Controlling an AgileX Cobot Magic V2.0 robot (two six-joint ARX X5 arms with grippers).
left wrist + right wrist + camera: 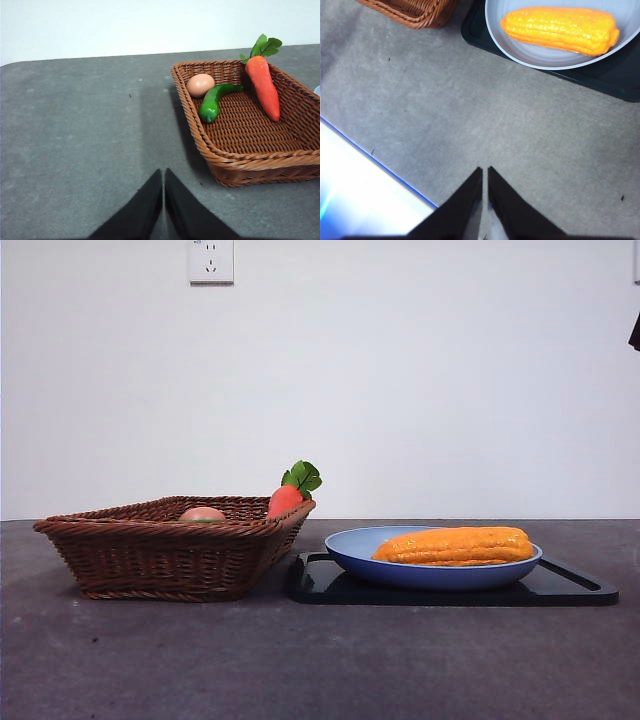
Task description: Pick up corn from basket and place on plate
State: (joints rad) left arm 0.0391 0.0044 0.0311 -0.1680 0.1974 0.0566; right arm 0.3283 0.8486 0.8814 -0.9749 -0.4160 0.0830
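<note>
- The corn [455,545] was seen lying lengthwise in the plate [350,545], well ahead of the right gripper [484,172], whose fingers were pressed together and held nothing.
- The left gripper [163,175] was likewise closed and empty, the basket [240,157] just beyond its fingers.
- The placing was judged complete, probably; both arms were best kept clear of the bench [300,660] items.
</note>
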